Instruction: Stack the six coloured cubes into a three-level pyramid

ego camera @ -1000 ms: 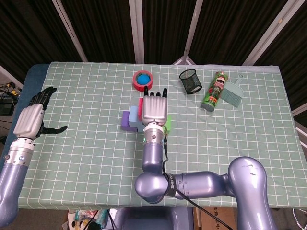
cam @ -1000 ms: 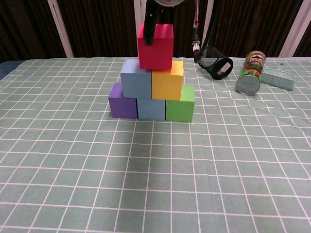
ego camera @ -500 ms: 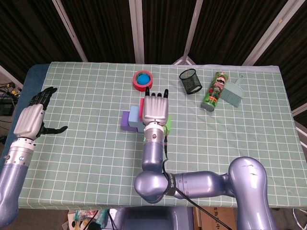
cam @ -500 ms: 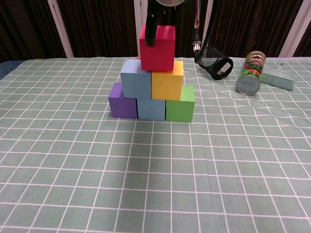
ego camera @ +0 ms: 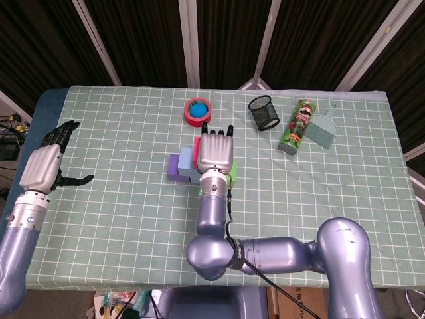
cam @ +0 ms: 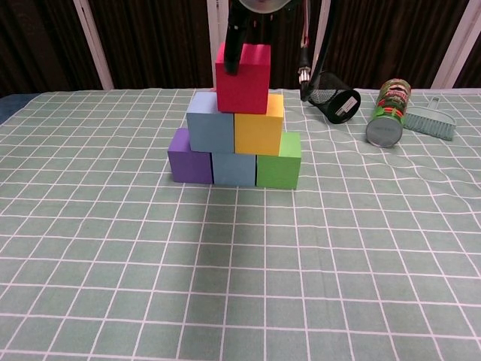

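A pyramid of cubes stands mid-table. Purple, blue and green cubes form the bottom row. Light blue and yellow cubes sit on them. The red cube rests on top, across those two. My right hand lies palm-down over the stack and holds the red cube, with one dark finger on its near left face. The head view shows only the purple cube and slivers of the others. My left hand hovers at the far left, open and empty.
Behind the pyramid lies a red tape roll with a blue ball. To the back right are a tipped black mesh cup, a green can on its side and a small teal brush.
The red cube has shifted slightly right and down onto the middle row, with my right hand still on it. The left hand has not moved.
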Available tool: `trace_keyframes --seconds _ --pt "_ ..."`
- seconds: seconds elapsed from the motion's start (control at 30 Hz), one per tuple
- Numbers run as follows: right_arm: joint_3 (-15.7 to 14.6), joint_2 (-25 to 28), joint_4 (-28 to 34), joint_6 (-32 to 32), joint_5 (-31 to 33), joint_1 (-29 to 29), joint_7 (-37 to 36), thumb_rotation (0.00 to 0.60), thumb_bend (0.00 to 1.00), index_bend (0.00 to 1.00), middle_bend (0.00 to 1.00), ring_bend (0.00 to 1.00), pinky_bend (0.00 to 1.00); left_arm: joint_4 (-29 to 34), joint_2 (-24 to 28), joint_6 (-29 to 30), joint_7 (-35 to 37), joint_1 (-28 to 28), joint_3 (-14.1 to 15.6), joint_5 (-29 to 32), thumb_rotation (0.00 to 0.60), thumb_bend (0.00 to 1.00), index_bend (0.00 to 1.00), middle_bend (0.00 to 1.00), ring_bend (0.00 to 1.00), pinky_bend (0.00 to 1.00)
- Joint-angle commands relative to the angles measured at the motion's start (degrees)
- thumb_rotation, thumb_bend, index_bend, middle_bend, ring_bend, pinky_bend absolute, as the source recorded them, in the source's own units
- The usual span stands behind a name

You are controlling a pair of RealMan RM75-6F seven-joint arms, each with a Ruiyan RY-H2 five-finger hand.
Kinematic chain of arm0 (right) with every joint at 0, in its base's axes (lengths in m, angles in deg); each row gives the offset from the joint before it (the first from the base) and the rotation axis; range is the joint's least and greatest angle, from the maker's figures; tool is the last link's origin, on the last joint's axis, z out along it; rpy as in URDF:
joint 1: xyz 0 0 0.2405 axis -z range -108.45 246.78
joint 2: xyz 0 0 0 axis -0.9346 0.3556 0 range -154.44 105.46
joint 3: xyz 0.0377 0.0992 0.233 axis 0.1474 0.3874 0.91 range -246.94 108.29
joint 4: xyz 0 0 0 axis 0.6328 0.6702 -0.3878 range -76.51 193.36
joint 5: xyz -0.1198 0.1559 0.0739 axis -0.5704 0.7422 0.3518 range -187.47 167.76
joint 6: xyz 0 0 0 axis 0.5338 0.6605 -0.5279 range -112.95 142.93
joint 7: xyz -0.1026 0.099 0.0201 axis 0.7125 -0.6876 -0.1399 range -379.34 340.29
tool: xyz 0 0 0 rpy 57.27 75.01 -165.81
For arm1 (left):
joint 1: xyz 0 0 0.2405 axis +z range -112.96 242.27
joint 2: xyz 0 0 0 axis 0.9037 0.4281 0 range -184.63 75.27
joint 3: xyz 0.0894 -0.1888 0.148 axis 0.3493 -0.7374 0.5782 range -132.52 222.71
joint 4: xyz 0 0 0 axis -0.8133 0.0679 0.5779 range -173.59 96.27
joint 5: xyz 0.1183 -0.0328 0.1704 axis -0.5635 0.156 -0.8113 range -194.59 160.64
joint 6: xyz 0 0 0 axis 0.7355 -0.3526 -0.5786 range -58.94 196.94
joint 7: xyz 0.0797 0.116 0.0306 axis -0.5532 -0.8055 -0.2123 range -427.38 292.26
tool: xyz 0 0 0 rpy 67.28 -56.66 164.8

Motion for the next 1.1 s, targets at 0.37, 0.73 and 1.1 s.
trace_keyframes --seconds 0.37,0.73,1.1 --pt "0.36 -0.16 -0.11 0.14 0.06 -0.47 0.08 0.600 0.36 0.00 0.38 0.22 0.00 -0.08 -0.02 0.04 -0.05 -0.05 0.02 0.11 0.600 0.10 0.00 0.00 0.00 0.00" --pt "0.82 -0.68 -0.77 -0.10 -0.04 -0.97 -0.51 0.600 0.36 0.00 0.38 0.23 0.00 -0.05 -0.04 0.22 -0.13 -0.05 0.03 0.06 0.600 0.10 0.00 0.00 0.00 0.00" --pt "0.78 -1.47 -1.89 -0.18 -0.17 -1.47 -0.68 0.600 0.36 0.00 0.38 0.22 0.00 -0.25 -0.09 0.10 -0.04 -0.10 0.02 0.24 0.600 0.10 0.00 0.00 0.00 0.00"
